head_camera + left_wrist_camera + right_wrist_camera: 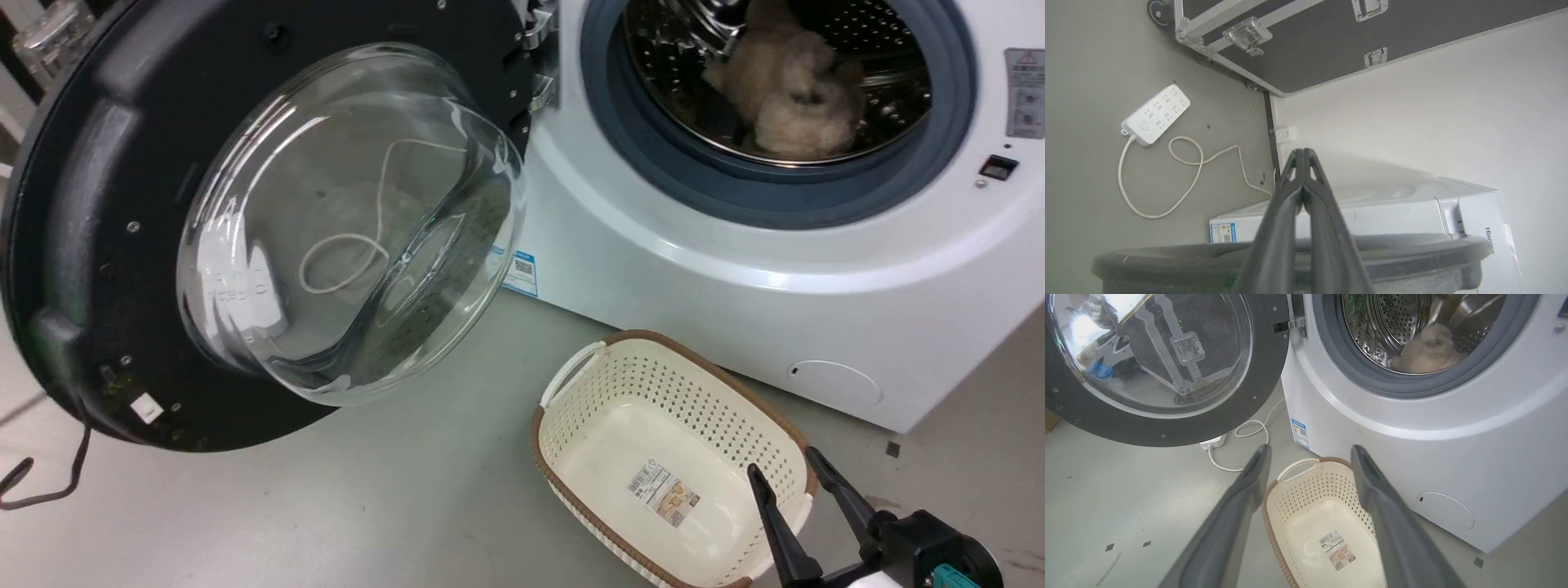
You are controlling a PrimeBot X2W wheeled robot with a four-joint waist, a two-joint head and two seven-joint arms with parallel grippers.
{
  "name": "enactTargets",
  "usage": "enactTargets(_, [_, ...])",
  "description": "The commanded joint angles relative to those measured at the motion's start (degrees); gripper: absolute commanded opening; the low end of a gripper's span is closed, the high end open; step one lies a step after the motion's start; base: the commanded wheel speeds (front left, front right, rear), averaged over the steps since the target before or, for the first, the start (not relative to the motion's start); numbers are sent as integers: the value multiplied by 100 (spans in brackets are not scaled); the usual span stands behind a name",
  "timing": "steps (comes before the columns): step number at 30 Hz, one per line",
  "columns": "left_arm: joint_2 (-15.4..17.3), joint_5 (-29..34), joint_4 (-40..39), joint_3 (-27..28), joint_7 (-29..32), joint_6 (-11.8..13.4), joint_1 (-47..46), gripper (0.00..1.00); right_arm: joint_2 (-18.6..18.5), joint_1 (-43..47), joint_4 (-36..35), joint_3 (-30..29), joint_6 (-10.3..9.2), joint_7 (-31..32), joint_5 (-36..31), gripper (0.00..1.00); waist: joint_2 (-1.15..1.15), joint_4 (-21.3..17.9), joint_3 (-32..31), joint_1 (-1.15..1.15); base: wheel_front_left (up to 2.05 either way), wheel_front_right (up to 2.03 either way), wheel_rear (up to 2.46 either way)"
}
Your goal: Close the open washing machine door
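Note:
The washing machine door [98,245] stands swung wide open to the left, its black rim and bulging glass bowl [351,220] facing me, hinged at the metal hinge [539,57]. The right wrist view shows the door [1265,375] at upper left. The white washing machine [735,310] has a steel drum holding a beige fluffy item [792,90]. My right gripper [784,474] is open at the lower right, over the basket's near corner. My left gripper [1303,153] is shut with nothing in it, just past the door's dark edge [1412,245].
A cream perforated basket [702,384] with a brown rim sits empty on the grey floor before the machine. A white power strip [1155,114] and its cord lie on the floor behind the door. A dark flight case [1310,45] stands near the wall.

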Motion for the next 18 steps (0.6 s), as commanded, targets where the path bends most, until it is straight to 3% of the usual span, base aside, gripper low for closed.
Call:
enactTargets(1, [54, -198, 150, -61, 342, 21, -29, 0, -55, -83, 31, 20, 5, -68, 44, 100, 0, 28, 9, -1, 0, 0, 0])
enactTargets(13, [-240, -837, -171, -681, 2150, -466, 749, 0, 7, -119, 130, -16, 5, -68, 77, 100, 0, 6, -123, -1, 0, 0, 0])
enactTargets(17, [-547, -983, -641, -966, 2643, -586, 1283, 0, 84, -69, 167, -136, 5, -68, 69, 100, 0, -8, -290, -1, 0, 0, 0])
enactTargets(18, [-843, -1053, -1050, -1205, 2898, -664, 1700, 0, 163, -39, 193, -245, 5, -68, 30, 100, 0, -43, -438, -1, 0, 0, 0])
